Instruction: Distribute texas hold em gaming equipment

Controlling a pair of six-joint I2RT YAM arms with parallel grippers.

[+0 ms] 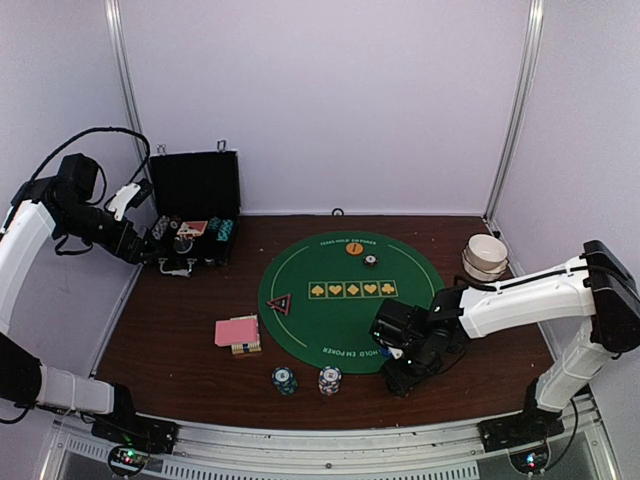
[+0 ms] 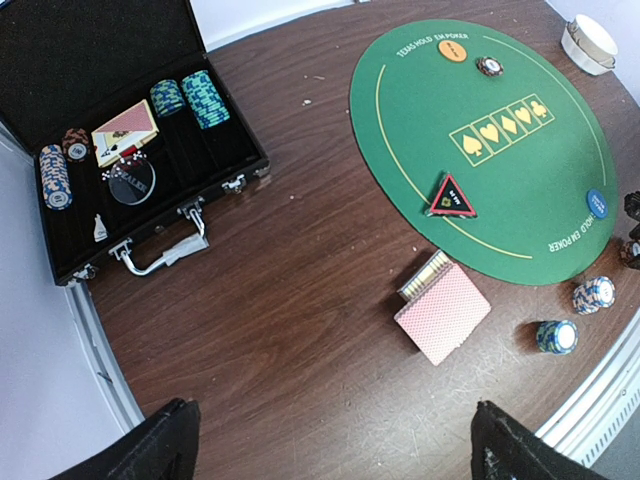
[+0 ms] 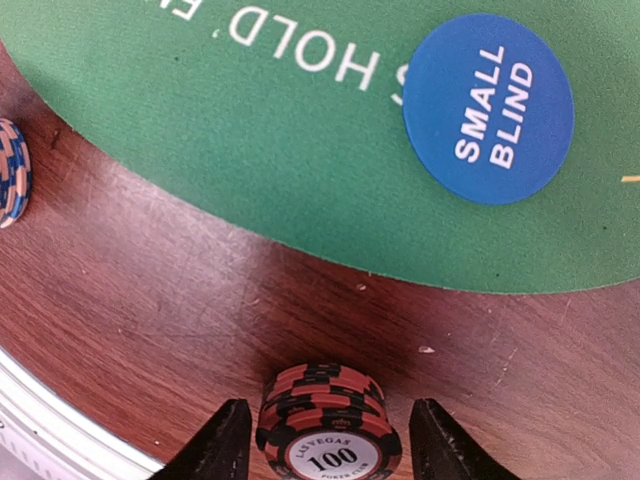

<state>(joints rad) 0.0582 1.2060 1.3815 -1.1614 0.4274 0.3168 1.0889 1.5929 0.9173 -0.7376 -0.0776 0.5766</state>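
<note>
Chips (image 3: 330, 452), round, red-black striped, sit stacked between parted fingers (image 3: 222, 445) of the right hand (image 3: 330, 408).

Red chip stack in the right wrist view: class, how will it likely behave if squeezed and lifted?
The red chip stack is several loose discs, slightly offset, so it may shear or spill under an uneven squeeze. The chips look rigid, unlikely to bend. The right pincer straddles it with gaps; an off-centre close could slide it on the table.

Chip stack (image 3: 8, 172) (white-blue, perhaps) — half off-frame
</note>
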